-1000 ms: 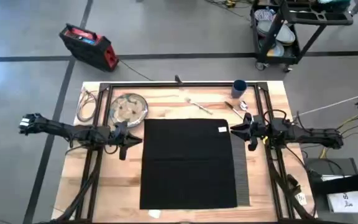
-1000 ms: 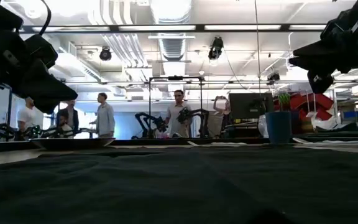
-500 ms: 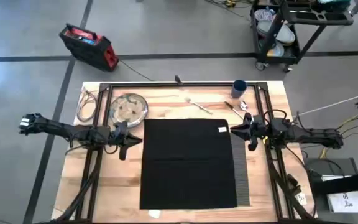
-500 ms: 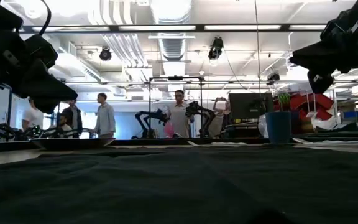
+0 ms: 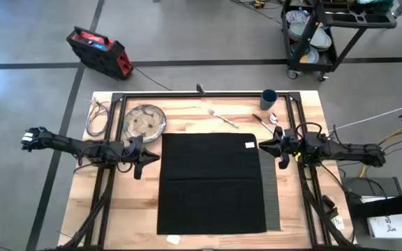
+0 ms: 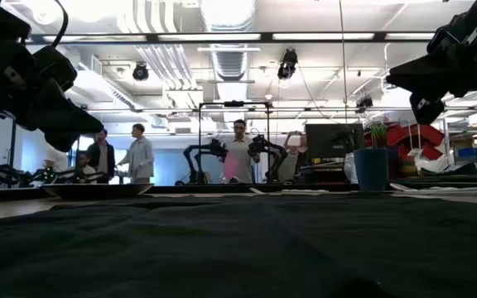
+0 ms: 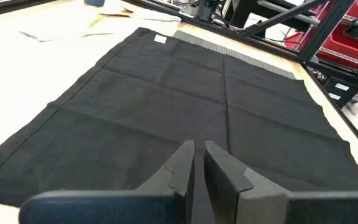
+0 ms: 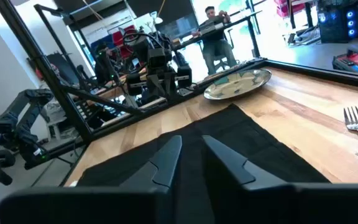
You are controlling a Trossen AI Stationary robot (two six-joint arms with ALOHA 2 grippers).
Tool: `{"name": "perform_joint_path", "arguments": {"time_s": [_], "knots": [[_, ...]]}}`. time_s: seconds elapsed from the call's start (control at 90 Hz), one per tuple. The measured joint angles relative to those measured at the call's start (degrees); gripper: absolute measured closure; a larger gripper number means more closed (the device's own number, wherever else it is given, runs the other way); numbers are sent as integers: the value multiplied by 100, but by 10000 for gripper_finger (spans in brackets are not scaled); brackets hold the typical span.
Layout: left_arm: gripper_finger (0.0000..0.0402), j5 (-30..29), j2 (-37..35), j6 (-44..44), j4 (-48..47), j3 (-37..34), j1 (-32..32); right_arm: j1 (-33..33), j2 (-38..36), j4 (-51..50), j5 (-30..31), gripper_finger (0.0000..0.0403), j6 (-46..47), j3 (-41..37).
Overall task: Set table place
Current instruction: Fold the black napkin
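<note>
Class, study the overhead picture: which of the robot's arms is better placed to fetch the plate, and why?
Probably the left. The left gripper hovers at the napkin's left edge, on the plate's side. The right gripper would have to cross the napkin.

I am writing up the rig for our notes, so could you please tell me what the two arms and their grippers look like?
Both arms are slim, dark and jointed, with cables trailing along them. The left gripper and the right gripper each end in two black, angular, wedge-shaped fingers. A pale tip shows at the far end of the left arm. No markings are readable.
</note>
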Motion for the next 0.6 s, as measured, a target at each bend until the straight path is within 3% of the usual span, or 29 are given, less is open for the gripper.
{"name": "perform_joint_path", "arguments": {"time_s": [0.156, 0.333, 0.5, 0.6], "knots": [[381, 0, 0, 2, 0, 2, 0, 0, -2, 113, -1, 343, 95, 0], [381, -1, 1, 21, 0, 0, 0, 0, 0, 371, 3, 335, 1322, 0], [381, -479, 0, 1966, 21, 9, 0, 0, 0, 428, 79, 332, 1759, 0], [381, -574, 0, 2307, 39, 9, 0, 0, 0, 390, 150, 338, 2301, 0]]}}
